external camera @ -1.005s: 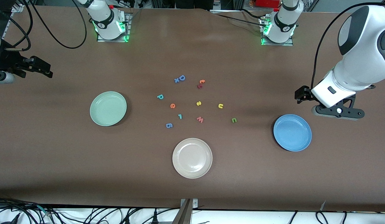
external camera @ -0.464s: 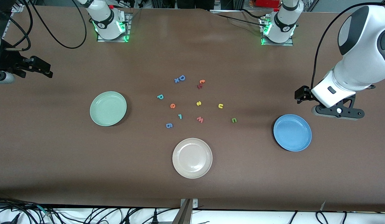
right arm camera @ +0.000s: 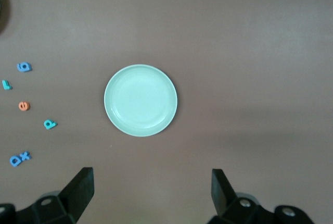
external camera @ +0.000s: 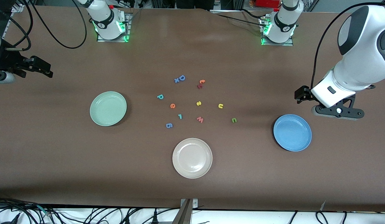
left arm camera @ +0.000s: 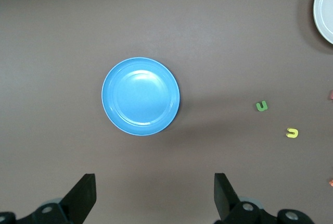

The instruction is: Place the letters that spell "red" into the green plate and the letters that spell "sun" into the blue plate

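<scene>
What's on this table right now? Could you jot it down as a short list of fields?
Green plate: empty, toward the right arm's end of the table
Blue plate: empty, toward the left arm's end
White plate: empty, nearest the front camera
Toy letters: scattered on the table between the plates, among them an orange e, a yellow u and a blue 6
Left gripper: open, up in the air beside the blue plate
Right gripper: open, up in the air beside the green plate
Letters in plates: none yet

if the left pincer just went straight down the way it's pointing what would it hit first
Probably bare table. The left pincer points down, fingers open and empty, over the brown top just short of the blue plate. Depth is hard to judge, so it might clip the plate's rim.
</scene>
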Robot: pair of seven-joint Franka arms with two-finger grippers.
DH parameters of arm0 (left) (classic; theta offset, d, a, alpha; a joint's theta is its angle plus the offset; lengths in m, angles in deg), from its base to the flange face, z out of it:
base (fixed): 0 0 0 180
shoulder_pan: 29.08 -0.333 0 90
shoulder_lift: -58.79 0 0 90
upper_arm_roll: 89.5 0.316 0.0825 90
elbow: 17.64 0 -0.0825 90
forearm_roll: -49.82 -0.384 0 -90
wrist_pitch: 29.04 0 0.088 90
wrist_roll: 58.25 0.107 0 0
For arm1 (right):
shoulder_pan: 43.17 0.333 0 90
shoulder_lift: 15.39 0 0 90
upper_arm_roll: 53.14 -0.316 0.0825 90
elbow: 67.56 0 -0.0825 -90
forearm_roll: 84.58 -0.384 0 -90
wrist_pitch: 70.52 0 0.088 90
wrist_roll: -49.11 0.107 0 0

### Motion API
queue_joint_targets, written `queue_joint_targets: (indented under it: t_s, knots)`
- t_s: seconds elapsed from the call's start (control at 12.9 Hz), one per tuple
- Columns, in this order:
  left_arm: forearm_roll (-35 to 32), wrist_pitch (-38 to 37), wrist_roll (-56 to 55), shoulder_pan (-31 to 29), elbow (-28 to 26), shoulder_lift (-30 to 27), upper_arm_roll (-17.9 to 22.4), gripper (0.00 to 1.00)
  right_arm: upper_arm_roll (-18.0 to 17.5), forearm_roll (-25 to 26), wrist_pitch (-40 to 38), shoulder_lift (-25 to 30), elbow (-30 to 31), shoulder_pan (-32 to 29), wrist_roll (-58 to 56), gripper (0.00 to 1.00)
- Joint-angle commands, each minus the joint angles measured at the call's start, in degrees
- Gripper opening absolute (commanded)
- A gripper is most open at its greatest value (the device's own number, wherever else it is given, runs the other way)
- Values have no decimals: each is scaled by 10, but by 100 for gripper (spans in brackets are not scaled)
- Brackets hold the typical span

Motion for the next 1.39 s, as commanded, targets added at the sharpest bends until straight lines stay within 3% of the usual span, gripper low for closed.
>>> queue_joint_targets:
  t_s: [0.0,0.31,0.46,0.7,0.85,1.08,1.31]
  knots:
    - [20,-3,8,0,16,5,0,100,1,0,-24,-4,-8,6,9,100]
    - [37,-4,8,-1,17,5,1,100,-11,-1,-42,-11,7,26,12,100]
    - [41,-3,8,-3,16,5,1,100,-11,-1,-38,-35,23,78,28,100]
    - [49,-2,4,5,15,5,2,100,-12,4,-19,-69,24,174,194,100]
    - [82,18,-53,40,6,5,7,100,-11,4,37,-106,24,219,248,100]
    - [79,49,-197,106,4,31,7,100,-11,4,140,-169,24,280,360,100]
    - [77,75,-291,158,4,72,7,100,-12,-4,232,-221,24,300,393,100]
